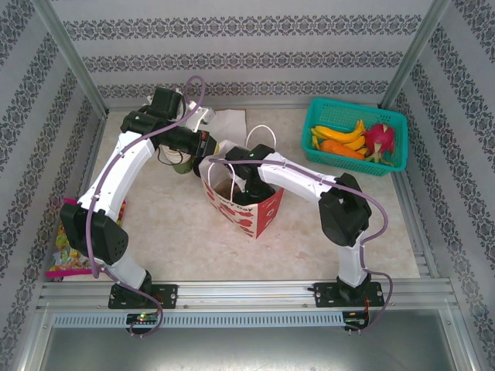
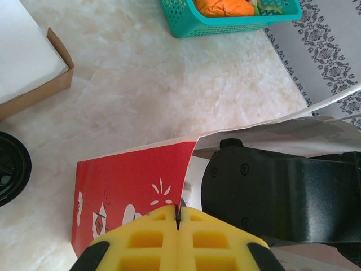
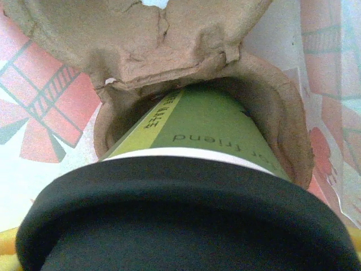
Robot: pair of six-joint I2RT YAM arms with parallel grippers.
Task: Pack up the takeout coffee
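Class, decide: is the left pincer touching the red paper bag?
Touching. The left wrist view shows the rim of the red paper bag running into the seam between the shut yellow fingers of the left pincer.

Robot arms, white and black: two, left arm (image 1: 116, 174) and right arm (image 1: 302, 178).
Red-and-white paper bag (image 1: 259, 216): one, rim at left gripper (image 2: 177, 223), right gripper (image 1: 232, 188) inside.
Olive-green paper cup (image 3: 214, 127) with black plastic lid: one, at right gripper.
Brown pulp carrier (image 3: 169, 39): one, around cup.
Separate round black lid (image 2: 8, 166): one, left of left gripper.
Brown cardboard box (image 2: 51, 84): one, beyond left gripper.
Teal plastic basket (image 1: 352, 103): one, well beyond right gripper.
Pink dragon fruit (image 1: 379, 139): one, in basket.
Yellow bananas (image 1: 344, 133): count unclear.
Colourful snack packet (image 1: 66, 251): one, by left arm.
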